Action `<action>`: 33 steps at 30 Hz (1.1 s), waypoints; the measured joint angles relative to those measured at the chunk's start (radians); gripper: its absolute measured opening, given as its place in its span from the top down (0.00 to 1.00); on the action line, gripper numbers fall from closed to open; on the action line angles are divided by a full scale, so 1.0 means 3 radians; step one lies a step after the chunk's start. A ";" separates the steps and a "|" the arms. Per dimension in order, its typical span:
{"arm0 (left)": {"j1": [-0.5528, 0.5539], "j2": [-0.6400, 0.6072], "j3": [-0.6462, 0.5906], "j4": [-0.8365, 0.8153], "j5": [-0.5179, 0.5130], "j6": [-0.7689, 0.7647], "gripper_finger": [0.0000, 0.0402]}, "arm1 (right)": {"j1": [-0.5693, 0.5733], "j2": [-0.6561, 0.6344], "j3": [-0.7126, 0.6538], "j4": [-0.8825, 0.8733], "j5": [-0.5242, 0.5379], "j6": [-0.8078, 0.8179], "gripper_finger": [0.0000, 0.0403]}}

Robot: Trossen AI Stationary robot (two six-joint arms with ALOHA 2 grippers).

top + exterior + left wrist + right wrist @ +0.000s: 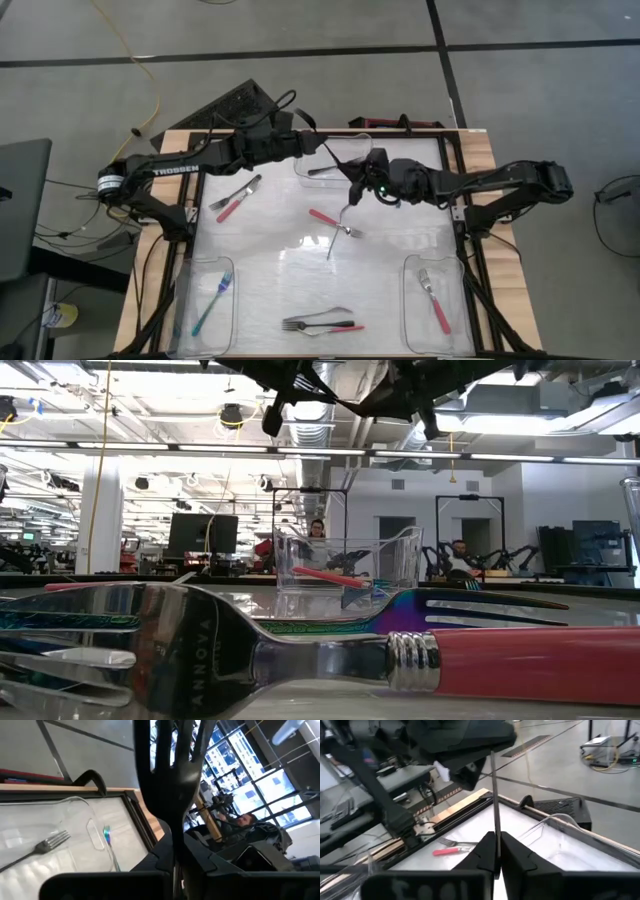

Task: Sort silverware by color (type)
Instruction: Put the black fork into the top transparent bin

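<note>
silverware (337,323): scattered on table, some in bins | dark fork (172,775) aloft (probably handed over)

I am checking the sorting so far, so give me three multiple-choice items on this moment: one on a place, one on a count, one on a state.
1. Where does the blue-handled fork lie?
A. in the bin at the high view's lower left
B. in the bin at its lower right
C. loose at the table's middle

2. How many clear bins are on the table?
A. two
B. three
C. four

3. What is the left gripper doing?
A. open over a bin
B. shut on nothing
C. shut on a dark fork

Answers:
1 A: the blue fork lies inside the lower-left bin.
2 B: that bin, the lower-right bin and the top-middle bin.
3 C: in the left wrist view the dark fork rises from between its fingers.
</note>
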 joint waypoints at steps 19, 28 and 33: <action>0.0471 0.0677 0.0950 -0.1746 0.0484 0.1576 1.00 | 0.0062 -0.1016 0.0001 -0.1336 -0.0148 0.0024 0.41; 0.0371 0.1967 0.2522 -0.3365 0.0556 0.3154 1.00 | 0.0254 -0.1192 0.0001 -0.1839 -0.0132 0.0461 0.42; 0.0289 0.2342 0.2902 -0.3568 0.0102 0.3732 1.00 | 0.0412 -0.1125 0.0004 -0.1984 -0.0122 0.0705 0.42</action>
